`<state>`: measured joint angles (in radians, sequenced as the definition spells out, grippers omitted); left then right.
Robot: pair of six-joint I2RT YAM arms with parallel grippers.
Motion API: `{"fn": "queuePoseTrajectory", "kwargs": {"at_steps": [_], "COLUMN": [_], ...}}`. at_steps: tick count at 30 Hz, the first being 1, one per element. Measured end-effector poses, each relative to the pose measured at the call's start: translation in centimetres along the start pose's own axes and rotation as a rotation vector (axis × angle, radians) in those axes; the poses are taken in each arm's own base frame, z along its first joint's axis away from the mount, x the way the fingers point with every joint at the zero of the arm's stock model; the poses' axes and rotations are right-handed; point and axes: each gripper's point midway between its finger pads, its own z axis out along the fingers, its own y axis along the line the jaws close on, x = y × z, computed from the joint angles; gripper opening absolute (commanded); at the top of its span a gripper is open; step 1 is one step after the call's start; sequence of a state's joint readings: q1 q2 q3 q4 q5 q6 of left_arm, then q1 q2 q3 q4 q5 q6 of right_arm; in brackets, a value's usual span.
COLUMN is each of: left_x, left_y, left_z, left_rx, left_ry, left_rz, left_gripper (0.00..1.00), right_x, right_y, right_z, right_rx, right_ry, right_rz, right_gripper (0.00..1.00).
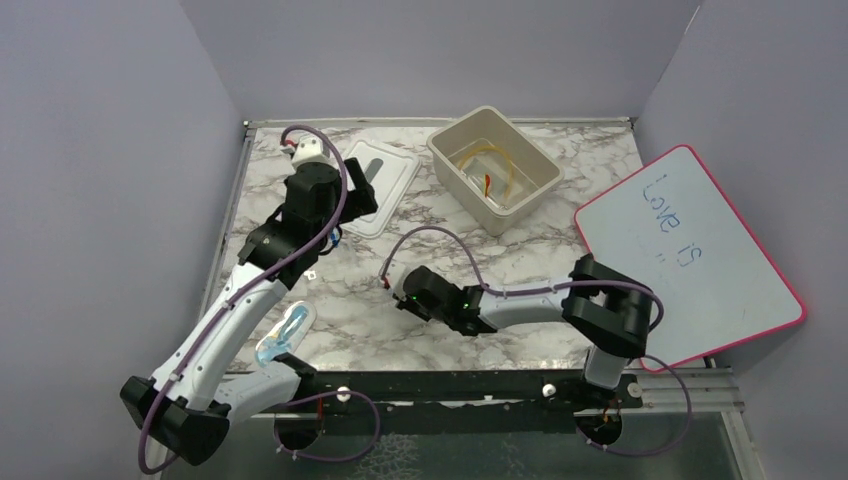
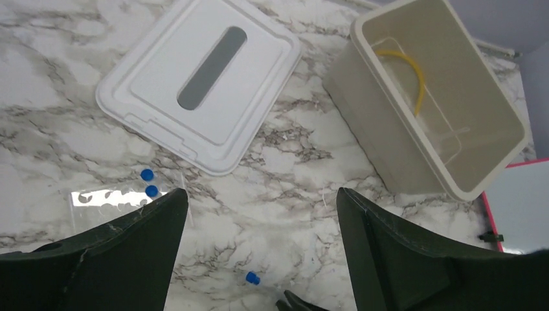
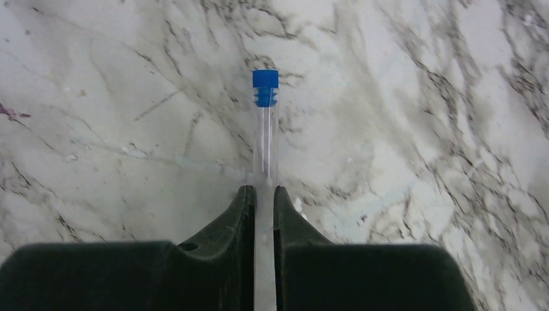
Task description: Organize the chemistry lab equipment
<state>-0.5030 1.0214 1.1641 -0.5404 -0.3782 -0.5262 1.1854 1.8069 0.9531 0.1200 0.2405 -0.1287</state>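
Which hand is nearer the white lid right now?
Left. The left hand hangs open just short of the lid; the right hand sits farther back at mid-table, shut on a blue-capped tube.

Top camera: from high behind the near edge, I see the whole marble table [image 1: 560, 250].
Left wrist: I look down on the white lid [image 2: 201, 84] and beige bin [image 2: 372, 123], both shared with the top camera.
Right wrist: very near the marble, facing along the blue-capped tube [image 3: 265, 129].
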Motion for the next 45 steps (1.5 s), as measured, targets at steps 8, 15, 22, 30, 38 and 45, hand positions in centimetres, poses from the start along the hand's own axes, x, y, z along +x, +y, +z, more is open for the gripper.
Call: {"fn": "queuePoseTrajectory", "kwargs": {"at_steps": [8, 15, 22, 30, 38, 45], "left_x": [6.2, 9.7, 11.6, 12.8, 12.8, 12.4], "left_y": [-2.1, -6.6, -9.1, -9.4, -9.6, -9.3], "left_z": [2.1, 2.9, 2.0, 1.7, 1.5, 1.5], "left_rx": [0.118, 0.346, 0.505, 0.541, 0.57, 0.584], "left_ry": [0.217, 0.416, 0.539, 0.597, 0.61, 0.607], "left_rz": [-0.053, -0.119, -0.143, -0.154, -0.152, -0.152], "left_gripper": [0.94, 0.82, 0.55, 0.4, 0.29, 0.34], "right_x": [-2.6, -6.5, -8.2, -8.7, -8.8, -9.4], "right_y": [-5.1, -8.8, -10.1, -10.5, -10.7, -10.7], "right_z": [-5.0, -9.2, -10.5, -10.9, -11.1, -11.3], "right_rx": [0.246, 0.399, 0.456, 0.476, 0.489, 0.49], "right_ry": [-0.255, -0.48, -0.567, -0.586, -0.585, -0.604], "right_rz": [0.144, 0.284, 0.326, 0.311, 0.271, 0.202], "right_gripper": [0.03, 0.03, 0.03, 0.03, 0.03, 0.04]}}
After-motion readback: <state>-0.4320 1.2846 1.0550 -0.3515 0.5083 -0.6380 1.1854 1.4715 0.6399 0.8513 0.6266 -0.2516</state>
